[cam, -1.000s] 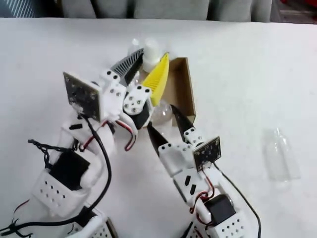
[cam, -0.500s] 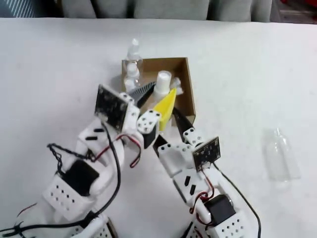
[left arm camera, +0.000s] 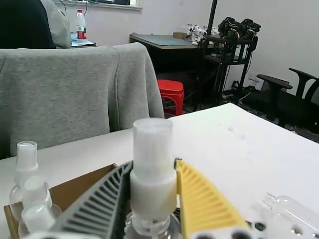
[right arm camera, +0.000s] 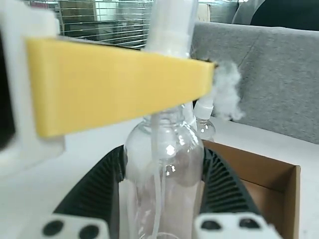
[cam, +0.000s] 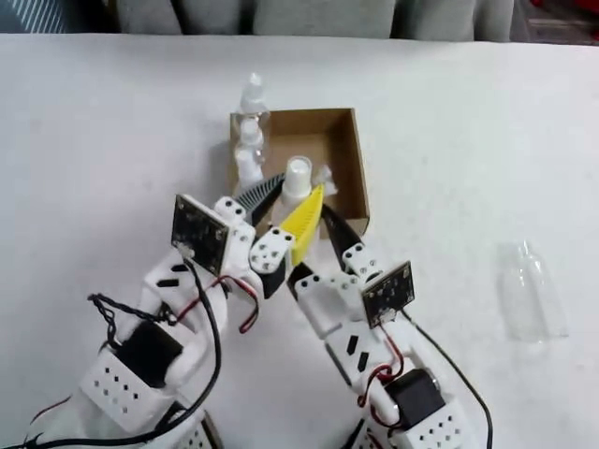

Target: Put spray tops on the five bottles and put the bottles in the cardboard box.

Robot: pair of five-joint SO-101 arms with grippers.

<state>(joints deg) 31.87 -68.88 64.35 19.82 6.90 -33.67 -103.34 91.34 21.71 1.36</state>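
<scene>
Spray top (cam: 298,178) is seating: we're pinching it in the left claw (left arm camera: 153,168), bracing the bottle (right arm camera: 164,199) in the right claw (right arm camera: 163,152), likely pressing down next.

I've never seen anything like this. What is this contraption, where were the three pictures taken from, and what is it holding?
These are two small robot arms side by side at a white table. The wide picture looks down from a fixed camera. The other two come from a camera on each arm's wrist, so you look along its fingers. The left gripper, with one grey and one yellow finger, is shut on a white spray top. The right gripper, with black fingers, is shut on the clear bottle beneath that top, by the near edge of a cardboard box. Three bottles with tops stand in a row at one wall of the box. A bare bottle lies off to the side on the table.
</scene>
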